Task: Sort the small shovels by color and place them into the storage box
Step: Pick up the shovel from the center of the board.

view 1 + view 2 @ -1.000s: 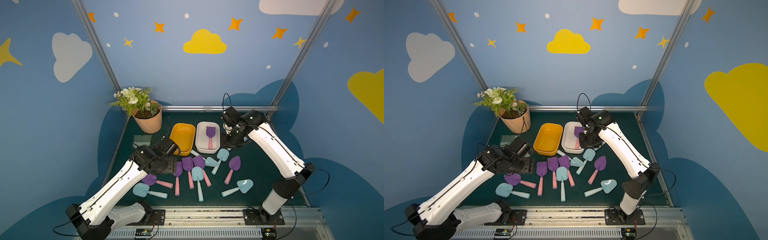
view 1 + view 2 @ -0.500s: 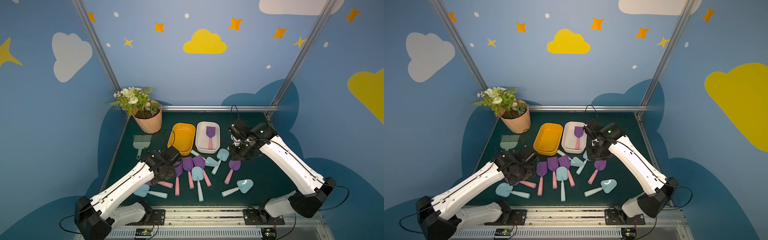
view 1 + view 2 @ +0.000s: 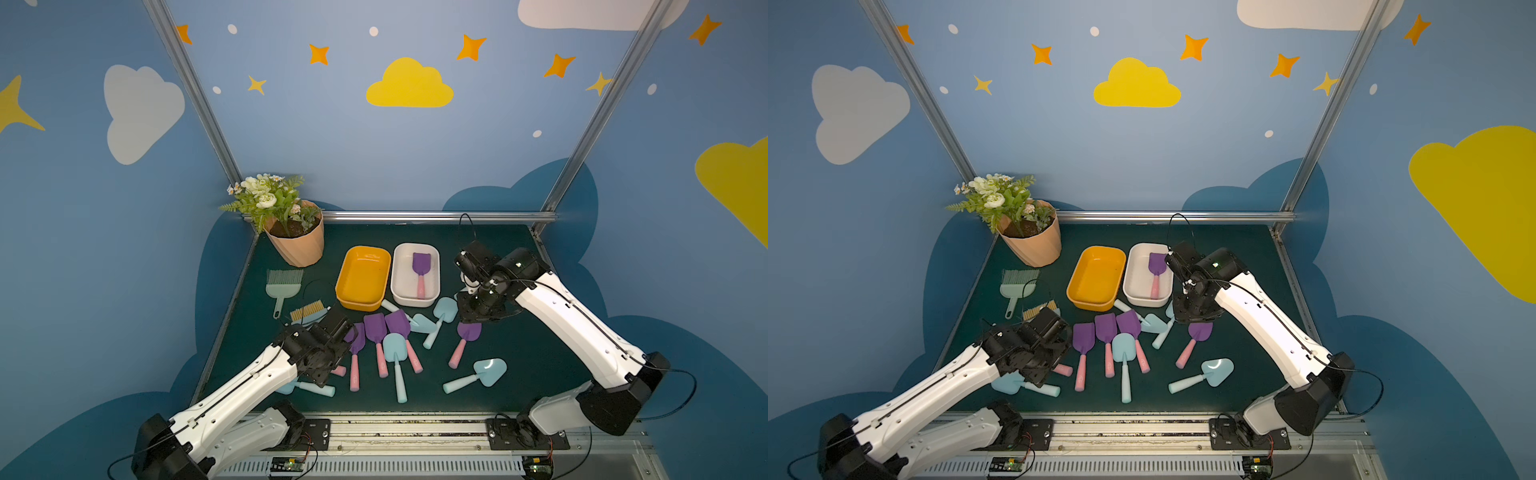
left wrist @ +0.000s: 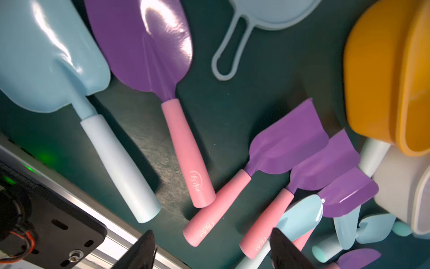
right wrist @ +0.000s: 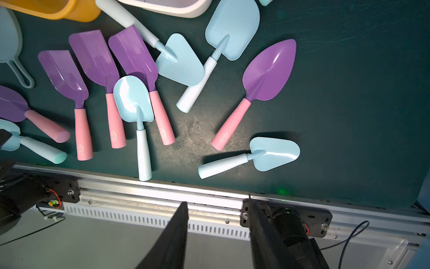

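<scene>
Top views both show the task near its start: one purple shovel (image 3: 420, 272) lies in the white tub (image 3: 415, 246). The yellow tub (image 3: 360, 302) just beside it is empty, and about ten small shovels (image 3: 395, 357), purple and pale blue mixed, lie loose on the worktop (image 3: 523, 340) in front of the tubs. From above, the fingers of both arms are hidden under the wrists, so the opening cannot be judged there. Left wrist view fills this gap: the left end effector (image 4: 213, 242) stands wide open and holds nothing, close above the pink handles of purple shovels. It also shows clearly the loop handle of the dustpan (image 4: 232, 46), which is plainly to be made out from above too. Right wrist view shows the right end effector (image 5: 217, 209) partly open and empty. It looks down on five loose purple shovels and at least five blue ones, but the inside of the tubs is out of its sight.
</scene>
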`<move>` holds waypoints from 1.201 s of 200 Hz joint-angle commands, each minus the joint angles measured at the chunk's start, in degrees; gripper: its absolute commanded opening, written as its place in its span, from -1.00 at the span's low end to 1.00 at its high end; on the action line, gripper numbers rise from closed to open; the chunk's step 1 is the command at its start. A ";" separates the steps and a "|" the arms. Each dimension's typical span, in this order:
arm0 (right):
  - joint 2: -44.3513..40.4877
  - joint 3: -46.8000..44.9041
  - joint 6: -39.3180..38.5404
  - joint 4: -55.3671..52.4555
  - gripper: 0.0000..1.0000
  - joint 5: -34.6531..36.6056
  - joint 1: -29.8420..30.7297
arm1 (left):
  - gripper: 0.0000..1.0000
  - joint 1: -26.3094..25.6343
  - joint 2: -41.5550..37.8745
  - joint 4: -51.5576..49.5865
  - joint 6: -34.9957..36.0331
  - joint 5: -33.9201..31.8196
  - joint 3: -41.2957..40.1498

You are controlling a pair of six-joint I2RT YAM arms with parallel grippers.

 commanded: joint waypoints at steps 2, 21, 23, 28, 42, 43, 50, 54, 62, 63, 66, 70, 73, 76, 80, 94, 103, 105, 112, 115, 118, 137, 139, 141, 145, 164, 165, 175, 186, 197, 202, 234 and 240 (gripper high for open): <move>0.00 -0.01 -0.44 0.71 -0.13 -0.38 -0.13 | 0.46 1.08 0.15 2.39 -5.34 2.63 -2.70; 0.01 -0.09 -0.50 0.91 -0.13 -0.50 -0.12 | 0.46 1.75 0.89 3.60 -5.44 3.19 -3.60; -0.07 -0.07 -0.49 0.89 -0.13 -0.48 -0.15 | 0.46 1.78 1.01 3.84 -5.49 3.25 -3.61; -0.09 -0.05 -0.59 0.84 -0.13 -0.49 -0.15 | 0.46 1.96 1.21 4.35 -5.53 3.32 -3.74; -0.05 -0.23 -0.92 0.87 -0.13 -0.50 -0.15 | 0.45 2.26 1.82 5.48 -5.79 3.47 -4.21; -0.07 -0.25 -0.94 0.85 -0.13 -0.50 -0.17 | 0.45 2.29 1.84 5.55 -5.79 3.52 -4.26; -0.11 -0.31 -1.08 0.87 -0.13 -0.43 -0.21 | 0.46 2.47 2.24 6.03 -5.79 3.77 -4.41; -0.13 -0.35 -1.21 0.91 -0.13 -0.41 -0.24 | 0.46 2.53 2.43 6.28 -5.86 3.87 -4.52; -0.17 -0.49 -1.44 0.74 -0.13 -0.41 -0.27 | 0.45 2.68 2.77 6.72 -5.93 4.05 -4.88; -0.18 -0.47 -1.46 0.74 -0.13 -0.45 -0.27 | 0.45 2.72 2.76 6.74 -5.95 4.07 -4.91; -0.16 -0.58 -1.49 0.66 -0.13 -0.35 -0.28 | 0.46 2.75 2.85 6.95 -6.01 4.13 -5.05; -0.21 -0.62 -1.55 0.58 -0.13 -0.32 -0.32 | 0.46 2.76 2.97 7.22 -6.06 4.18 -5.36; -0.23 -0.76 -1.57 0.54 -0.13 -0.39 -0.28 | 0.45 2.77 2.98 7.42 -6.18 4.28 -5.48; -0.25 -0.79 -1.60 0.48 -0.13 -0.26 -0.38 | 0.45 2.82 3.00 7.58 -6.27 4.39 -5.70; -0.30 -0.96 -1.58 0.53 -0.13 -0.32 -0.37 | 0.46 2.86 3.01 7.81 -6.40 4.44 -6.00; -0.39 -1.49 -1.58 0.69 -0.13 -0.41 -0.55 | 0.45 3.02 3.10 8.56 -6.58 4.83 -6.85; -0.29 -1.64 -1.66 0.69 -0.12 -0.39 -0.59 | 0.44 3.19 3.12 8.52 -6.76 4.88 -7.25; -0.32 -1.67 -1.66 0.66 -0.12 -0.40 -0.55 | 0.44 3.22 3.08 8.56 -6.80 4.88 -7.33; -0.27 -1.76 -1.66 0.72 -0.13 -0.41 -0.61 | 0.43 3.20 2.97 8.69 -6.84 4.80 -7.52; -0.28 -1.81 -1.66 0.73 -0.13 -0.41 -0.56 | 0.43 3.27 2.95 8.77 -6.85 4.72 -7.63; -0.24 -1.83 -1.66 0.80 -0.13 -0.43 -0.54 | 0.42 3.28 2.94 8.85 -6.85 4.71 -7.73; -0.02 -1.76 -1.73 0.91 -0.12 -0.34 -0.63 | 0.39 3.63 3.03 9.45 -6.85 4.49 -8.00; -0.08 -1.76 -1.75 0.91 -0.13 -0.42 -0.63 | 0.38 3.74 3.10 9.52 -6.85 4.52 -8.00; -0.09 -1.68 -1.75 0.89 -0.13 -0.39 -0.63 | 0.38 3.82 3.17 9.56 -6.89 4.49 -8.00; 0.06 -1.65 -1.78 0.91 -0.13 -0.33 -0.67 | 0.37 3.88 3.26 9.79 -6.79 4.59 -8.00; 0.15 -1.60 -1.83 0.99 -0.12 -0.44 -0.67 | 0.33 4.16 4.26 11.32 -6.67 5.10 -8.44; 0.16 -1.64 -1.84 1.00 -0.13 -0.42 -0.69 | 0.32 4.21 4.34 11.41 -6.67 5.17 -8.48; 0.12 -1.75 -1.84 1.01 -0.13 -0.33 -0.71 | 0.29 4.25 4.90 12.49 -6.68 5.53 -8.91; 0.13 -1.91 -1.84 1.00 -0.12 -0.23 -0.76 | 0.25 4.25 5.54 13.63 -6.76 5.91 -9.53; 0.20 -2.18 -1.82 1.00 -0.12 -0.06 -0.81 | 0.21 4.30 6.10 14.67 -6.85 6.32 -9.97; 0.21 -2.28 -1.89 0.98 -0.12 0.03 -0.83 | 0.20 4.25 6.47 15.01 -6.85 6.46 -10.11; 0.27 -3.12 -1.74 1.16 -0.12 -0.06 -1.09 | 0.07 4.25 7.47 16.50 -6.85 7.11 -10.79; 0.42 -3.20 -1.73 1.22 -0.12 -0.08 -1.07 | 0.03 4.32 7.47 16.60 -6.85 7.00 -10.89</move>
